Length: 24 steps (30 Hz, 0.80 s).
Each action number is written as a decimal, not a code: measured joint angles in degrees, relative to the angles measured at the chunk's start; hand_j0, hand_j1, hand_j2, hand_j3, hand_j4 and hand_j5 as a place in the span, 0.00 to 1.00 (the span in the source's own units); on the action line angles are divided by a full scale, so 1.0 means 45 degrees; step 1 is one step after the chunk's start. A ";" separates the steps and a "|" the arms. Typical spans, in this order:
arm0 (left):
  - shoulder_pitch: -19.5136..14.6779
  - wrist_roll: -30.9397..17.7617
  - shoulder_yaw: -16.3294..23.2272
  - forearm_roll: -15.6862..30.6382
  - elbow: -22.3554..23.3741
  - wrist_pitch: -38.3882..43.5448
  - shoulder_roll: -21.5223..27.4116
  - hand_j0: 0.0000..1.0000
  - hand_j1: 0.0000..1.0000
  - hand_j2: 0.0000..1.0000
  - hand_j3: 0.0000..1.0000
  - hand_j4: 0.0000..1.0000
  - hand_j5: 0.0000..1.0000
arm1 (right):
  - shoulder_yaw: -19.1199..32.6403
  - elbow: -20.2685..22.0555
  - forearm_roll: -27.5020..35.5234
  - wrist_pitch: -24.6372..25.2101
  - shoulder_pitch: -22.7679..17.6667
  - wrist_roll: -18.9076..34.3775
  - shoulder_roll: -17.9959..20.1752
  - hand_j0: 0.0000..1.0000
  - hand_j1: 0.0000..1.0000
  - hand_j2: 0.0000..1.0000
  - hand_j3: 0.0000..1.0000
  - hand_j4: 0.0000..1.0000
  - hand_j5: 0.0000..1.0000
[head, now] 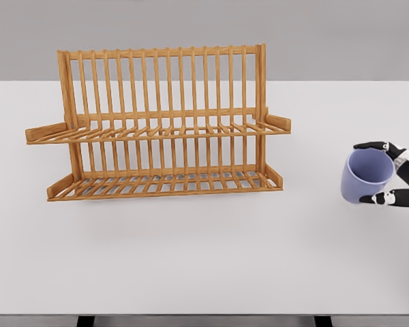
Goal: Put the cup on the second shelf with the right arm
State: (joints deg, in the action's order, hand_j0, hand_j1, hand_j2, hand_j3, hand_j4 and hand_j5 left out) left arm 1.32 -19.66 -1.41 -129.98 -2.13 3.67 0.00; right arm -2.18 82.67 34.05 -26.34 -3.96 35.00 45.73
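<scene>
One big white table [204, 272] fills the frame. One wooden dish rack [160, 126] with two shelves stands at the upper left. At the right edge, one right hand [394, 176] wraps its fingers [372, 146] around one light purple cup [365, 176], held upright.

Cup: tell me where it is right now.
In the head view the cup is at the table's right edge, held in the right hand, well right of the rack.
</scene>
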 measured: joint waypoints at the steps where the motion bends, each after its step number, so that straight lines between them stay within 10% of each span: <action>1: 0.0000 0.0000 0.0000 0.0000 0.0000 0.0000 0.0000 1.00 1.00 1.00 1.00 1.00 1.00 | 0.0004 0.0021 0.0003 0.0001 0.0039 0.0000 -0.0001 0.75 0.75 0.75 0.75 0.75 0.75; 24: 0.0000 0.0000 0.0000 0.0000 -0.0001 0.0000 0.0000 1.00 1.00 1.00 1.00 1.00 1.00 | 0.0053 0.0294 0.0118 -0.0018 0.1641 0.0002 -0.0414 0.74 0.74 0.74 0.74 0.74 0.74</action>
State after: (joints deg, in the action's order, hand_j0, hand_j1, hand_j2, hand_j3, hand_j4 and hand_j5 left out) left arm 1.32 -19.66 -1.41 -129.98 -2.13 3.67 0.00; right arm -1.94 84.00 34.58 -26.42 3.43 35.01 43.87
